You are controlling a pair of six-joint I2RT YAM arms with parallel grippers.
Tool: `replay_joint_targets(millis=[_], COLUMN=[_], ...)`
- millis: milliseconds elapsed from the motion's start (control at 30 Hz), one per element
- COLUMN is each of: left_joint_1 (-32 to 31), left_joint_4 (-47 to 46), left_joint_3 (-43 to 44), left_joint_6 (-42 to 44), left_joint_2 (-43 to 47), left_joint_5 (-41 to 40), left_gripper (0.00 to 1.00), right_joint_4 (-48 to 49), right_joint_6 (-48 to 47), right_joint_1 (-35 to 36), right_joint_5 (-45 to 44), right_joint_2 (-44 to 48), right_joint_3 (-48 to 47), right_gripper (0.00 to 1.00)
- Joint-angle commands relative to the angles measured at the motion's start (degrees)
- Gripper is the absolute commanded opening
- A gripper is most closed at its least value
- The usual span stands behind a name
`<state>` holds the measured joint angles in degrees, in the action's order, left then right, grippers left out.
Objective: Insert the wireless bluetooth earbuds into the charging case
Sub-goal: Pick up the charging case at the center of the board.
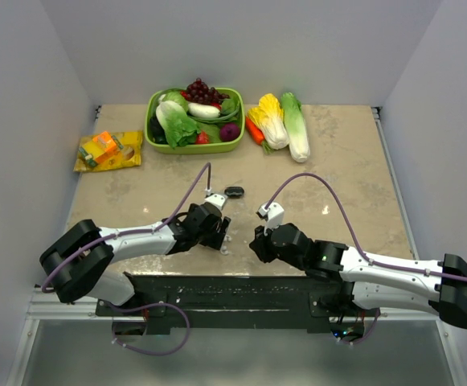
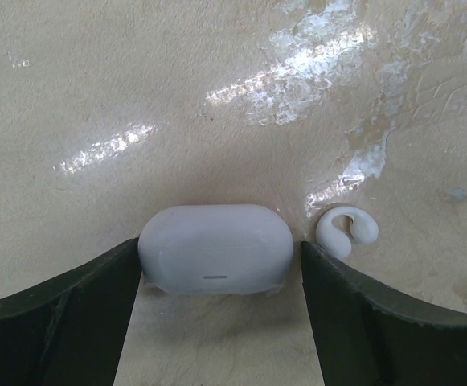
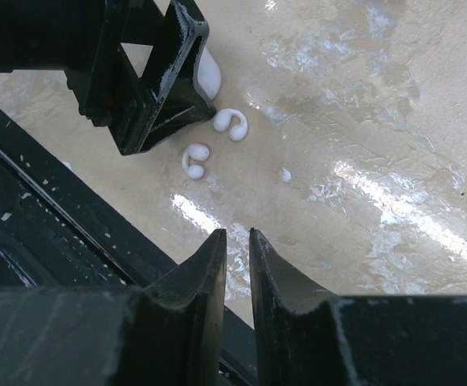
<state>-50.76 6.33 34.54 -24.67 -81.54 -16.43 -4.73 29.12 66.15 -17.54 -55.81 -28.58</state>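
Since tiny buds can hardly be pressed into a case that slides about, the left claw (image 2: 221, 261) straddles the white charging case (image 2: 215, 237) on the bench (image 2: 217, 96), one finger at each end. One finger looks to touch the case, while a thin sliver of bench shows at the other. I judge this claw released and bracketing the case, not clamping it. The lid is down, its seam facing the wrist camera, so by my reading the case has to be opened before anything goes in.

A white earbud (image 2: 346, 232), a curled C-shaped piece, lies on the bench just outside that claw, close against one fingertip and just beside the end of the case. From the right wrist, a second white earbud (image 3: 195, 159) shows near the first, the two apart but close, both just beside the left claw's finger.

The right claw (image 3: 237, 237) points toward the pair from a little way off. It is all but clenched, with only a narrow slit between its fingers and nothing in it. It probably waits there to pick up a bud.

Farther out lies a dark oval object (image 1: 234, 191), too small to tell whether it is a bud or a case.
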Motion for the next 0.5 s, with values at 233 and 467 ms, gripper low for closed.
replay_joint_targets(millis=[233, 467], left_joint_1=[-0.7, -0.7], left_joint_4=[2.3, -15.1], left_joint_3=[-0.1, -6.0], left_joint_6=[-2.8, 1.7], left_joint_2=[-1.2, 10.6], left_joint_5=[1.6, -1.1], left_gripper=[0.38, 0.0], right_joint_4=[0.1, -8.3], right_joint_6=[0.6, 4.9], right_joint_1=[-0.1, -0.1], right_joint_5=[-1.9, -10.8], right_joint_2=[1.7, 6.3], right_joint_3=[-0.2, -5.9], right_gripper=[0.22, 0.3])
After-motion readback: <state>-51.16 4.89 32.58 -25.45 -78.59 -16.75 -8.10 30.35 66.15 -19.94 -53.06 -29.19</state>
